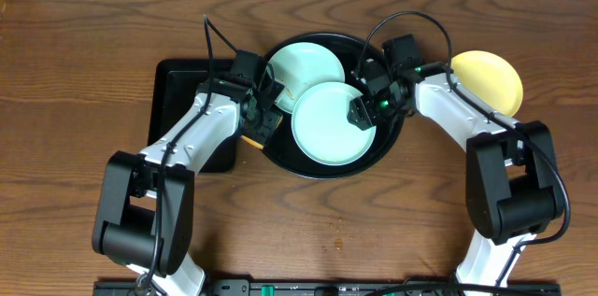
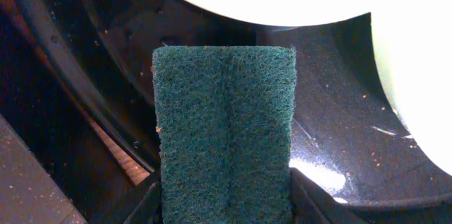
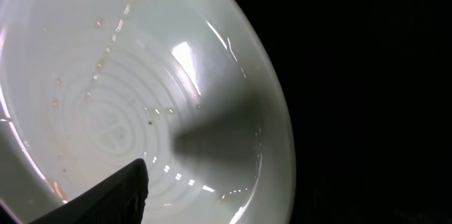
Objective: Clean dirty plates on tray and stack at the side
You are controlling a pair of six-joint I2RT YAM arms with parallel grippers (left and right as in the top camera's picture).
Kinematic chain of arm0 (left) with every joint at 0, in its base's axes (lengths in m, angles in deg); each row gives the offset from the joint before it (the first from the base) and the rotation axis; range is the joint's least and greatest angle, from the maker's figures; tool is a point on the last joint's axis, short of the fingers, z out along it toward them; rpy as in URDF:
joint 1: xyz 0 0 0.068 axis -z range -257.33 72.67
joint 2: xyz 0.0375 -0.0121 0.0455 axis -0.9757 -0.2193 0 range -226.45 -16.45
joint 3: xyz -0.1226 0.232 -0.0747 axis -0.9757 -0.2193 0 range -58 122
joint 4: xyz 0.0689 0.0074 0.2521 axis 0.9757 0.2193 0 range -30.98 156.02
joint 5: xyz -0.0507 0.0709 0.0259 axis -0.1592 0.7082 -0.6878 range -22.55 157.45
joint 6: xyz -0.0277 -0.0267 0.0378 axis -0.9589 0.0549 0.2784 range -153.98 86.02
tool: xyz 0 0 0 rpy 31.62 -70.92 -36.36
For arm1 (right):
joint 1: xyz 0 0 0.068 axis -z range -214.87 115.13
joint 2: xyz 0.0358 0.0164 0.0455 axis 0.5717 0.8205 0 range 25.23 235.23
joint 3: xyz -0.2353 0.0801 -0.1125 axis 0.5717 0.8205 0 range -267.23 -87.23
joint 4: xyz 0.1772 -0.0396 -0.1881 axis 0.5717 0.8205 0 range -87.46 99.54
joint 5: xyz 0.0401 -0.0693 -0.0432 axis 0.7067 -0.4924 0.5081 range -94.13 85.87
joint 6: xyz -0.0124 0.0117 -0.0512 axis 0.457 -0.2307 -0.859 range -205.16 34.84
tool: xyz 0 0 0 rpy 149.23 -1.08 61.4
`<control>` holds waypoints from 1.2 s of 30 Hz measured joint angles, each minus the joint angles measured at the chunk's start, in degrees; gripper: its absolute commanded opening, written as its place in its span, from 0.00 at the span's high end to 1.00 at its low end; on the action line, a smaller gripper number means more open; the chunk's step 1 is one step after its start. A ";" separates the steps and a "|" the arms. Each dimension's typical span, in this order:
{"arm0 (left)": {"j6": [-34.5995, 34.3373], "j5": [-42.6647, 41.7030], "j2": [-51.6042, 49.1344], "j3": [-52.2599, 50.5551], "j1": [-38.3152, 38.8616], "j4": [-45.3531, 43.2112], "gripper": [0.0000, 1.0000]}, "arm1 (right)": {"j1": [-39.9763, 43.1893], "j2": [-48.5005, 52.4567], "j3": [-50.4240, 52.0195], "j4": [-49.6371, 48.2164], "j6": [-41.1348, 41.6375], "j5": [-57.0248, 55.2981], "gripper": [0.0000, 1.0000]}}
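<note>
Two mint plates: overlapping on black tray, brown-specked.
Yellow plate: off tray.
Left gripper: clamps green pad.
Right gripper: state unclear.

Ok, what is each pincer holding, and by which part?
The left pincer grips the green scouring pad by its near end. The right pincer sits at the rim of the front mint plate; whether it grips it cannot be told.
</note>
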 measured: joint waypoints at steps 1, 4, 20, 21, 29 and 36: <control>0.00 0.00 0.00 0.00 0.00 0.00 0.50 | 0.00 0.00 0.50 -0.87 -0.02 -0.02 0.29; -0.02 0.00 0.00 0.00 0.00 -0.07 0.53 | 0.00 0.00 2.29 -4.24 -0.02 -0.02 0.34; -0.04 0.00 3.41 0.13 0.00 -0.09 0.92 | 0.61 -2.56 4.44 -7.06 2.73 1.18 0.99; -0.09 0.00 4.94 0.28 0.00 -0.09 0.92 | 0.59 -3.21 4.52 -6.54 3.28 0.46 0.99; -5.09 -0.37 19.76 2.56 0.00 -0.48 0.93 | 0.57 -9.92 4.76 -3.76 10.78 -9.31 0.99; -18.49 -8.70 20.74 2.56 1.20 -1.09 0.93 | -0.39 -10.34 4.87 -2.29 24.02 -17.09 0.99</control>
